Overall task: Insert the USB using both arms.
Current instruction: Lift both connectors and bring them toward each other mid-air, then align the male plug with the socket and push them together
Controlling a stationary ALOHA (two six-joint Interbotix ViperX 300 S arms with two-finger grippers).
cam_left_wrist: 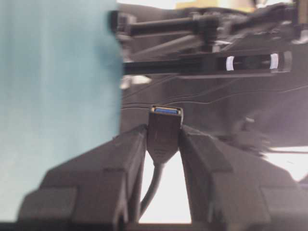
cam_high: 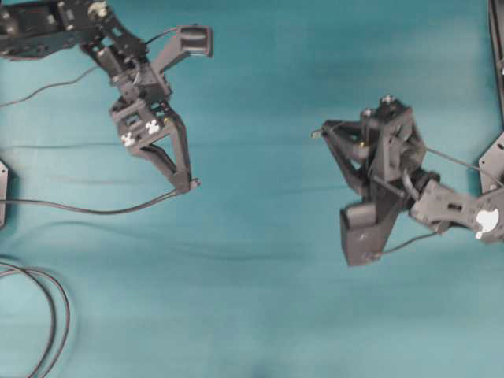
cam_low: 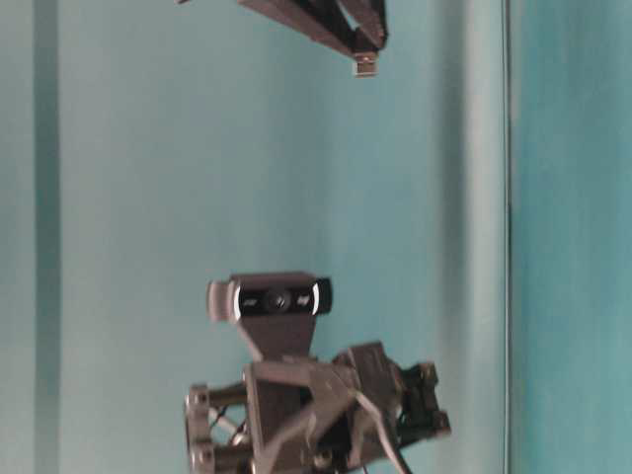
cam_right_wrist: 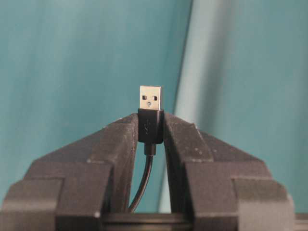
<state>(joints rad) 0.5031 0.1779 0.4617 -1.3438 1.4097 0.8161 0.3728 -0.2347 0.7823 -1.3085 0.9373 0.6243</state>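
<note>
The USB (cam_right_wrist: 150, 97), a small plug with a silvery tip, sticks up from between my right gripper's (cam_right_wrist: 150, 119) jaws, which are shut on its black body. In the overhead view the right gripper (cam_high: 321, 131) is at centre right, with the USB (cam_high: 315, 134) pointing left. My left gripper (cam_high: 189, 186) is shut on the dark socket (cam_left_wrist: 165, 132), whose blue-lined opening faces away from the wrist. The socket (cam_high: 194, 183) is well apart from the plug, to the left of it and lower in the overhead view. The table-level view shows the USB (cam_low: 365, 67) at a jaw tip.
The socket's thin cable (cam_high: 79, 209) trails left over the teal cloth (cam_high: 260, 307). A looped double cable (cam_high: 51, 315) lies at the bottom left. Black mounts sit at the left edge (cam_high: 2, 189) and the right edge (cam_high: 494, 165).
</note>
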